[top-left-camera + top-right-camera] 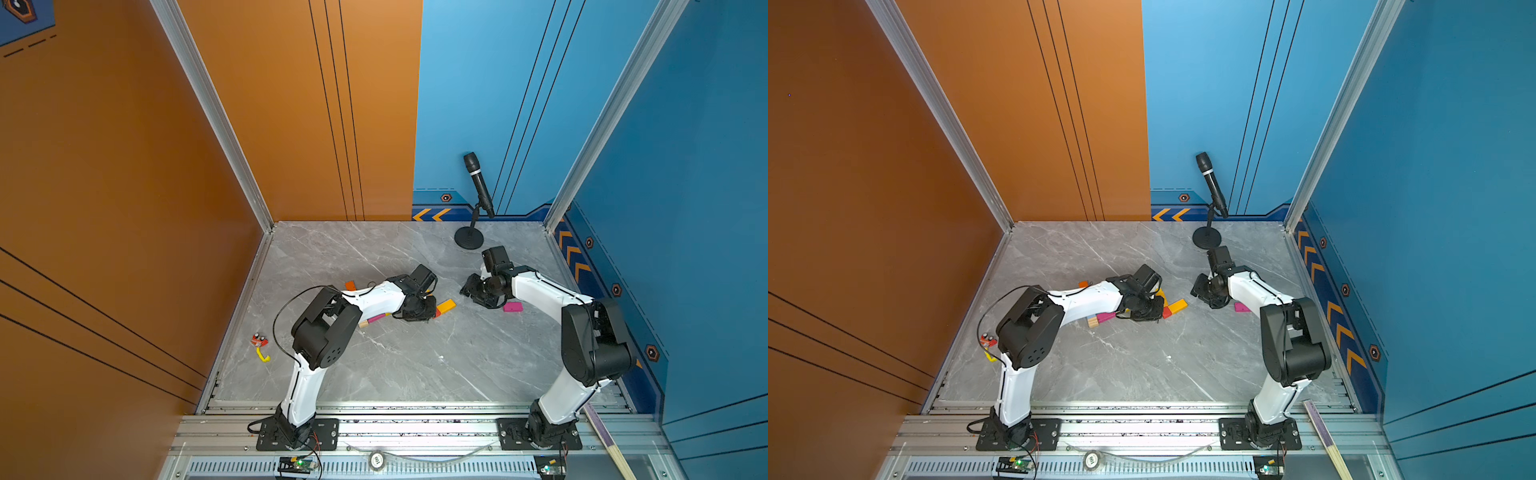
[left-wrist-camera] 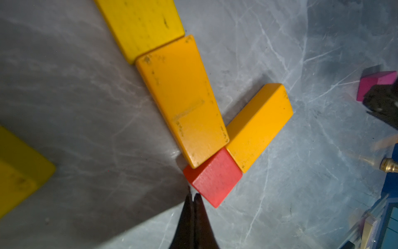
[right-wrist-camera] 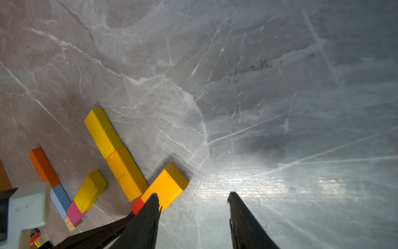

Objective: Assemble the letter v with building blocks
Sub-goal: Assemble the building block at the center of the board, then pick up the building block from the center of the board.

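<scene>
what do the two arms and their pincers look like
The left arm and right arm both have smooth white link shells and chunky black joint housings, and each stands on a black base plate. A thin black cable loops beside the left arm. The left pincer and right pincer have slim, tapered black fingers with no markings visible.

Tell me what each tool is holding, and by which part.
Nothing is held. The left tool is shut and empty, its tips beside the red cube. The right tool is open over the table, nothing between its fingers.
</scene>
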Available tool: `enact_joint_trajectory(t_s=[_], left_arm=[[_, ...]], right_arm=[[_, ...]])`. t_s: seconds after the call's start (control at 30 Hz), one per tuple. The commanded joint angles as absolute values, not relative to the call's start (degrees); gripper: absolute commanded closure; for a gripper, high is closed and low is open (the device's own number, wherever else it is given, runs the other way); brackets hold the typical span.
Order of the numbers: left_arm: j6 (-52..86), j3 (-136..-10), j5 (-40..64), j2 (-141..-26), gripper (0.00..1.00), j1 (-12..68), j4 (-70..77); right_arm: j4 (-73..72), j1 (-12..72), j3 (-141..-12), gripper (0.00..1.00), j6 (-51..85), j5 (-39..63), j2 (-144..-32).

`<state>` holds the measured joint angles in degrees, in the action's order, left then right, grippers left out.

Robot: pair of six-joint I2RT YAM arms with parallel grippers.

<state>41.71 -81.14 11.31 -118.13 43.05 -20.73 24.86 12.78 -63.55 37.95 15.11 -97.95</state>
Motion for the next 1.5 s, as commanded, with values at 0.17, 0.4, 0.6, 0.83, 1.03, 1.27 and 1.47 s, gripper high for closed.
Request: enact_joint_trajectory(t_s=[0.17, 0.4, 0.6, 0.83, 1.03, 1.27, 1.47], left_arm=[[42.5, -81.0, 10.2, -117.9, 1.00, 42.5, -21.5], [42.0, -79.2, 9.7, -114.7, 1.00, 42.1, -21.5], [41.1, -79.4, 9.8, -112.7, 1.00, 41.8, -21.5], [40.4, -80.2, 10.2, -112.2, 1.00, 41.5, -21.5], [40.0, -80.3, 10.4, -112.2, 1.00, 41.0, -21.4], [39.6, -80.3, 10.6, -112.2, 1.00, 40.6, -21.5], [39.7, -80.1, 10.4, -111.9, 1.00, 40.4, -21.4]], right_arm=[[30.6, 10.1, -61.9, 0.45, 38.4, 6.6, -90.5], [37.8, 6.4, -60.1, 0.31, 40.2, -5.3, -85.9], [39.0, 4.0, -58.6, 0.18, 43.0, -9.7, -86.5], [39.1, 2.4, -58.6, 0.15, 46.6, -10.3, -89.3], [37.8, 2.1, -58.6, 0.14, 47.7, -9.1, -91.8], [36.2, 1.2, -59.1, 0.14, 48.1, -7.1, -95.8], [34.7, 0.7, -60.2, 0.15, 48.2, -6.8, -98.5]])
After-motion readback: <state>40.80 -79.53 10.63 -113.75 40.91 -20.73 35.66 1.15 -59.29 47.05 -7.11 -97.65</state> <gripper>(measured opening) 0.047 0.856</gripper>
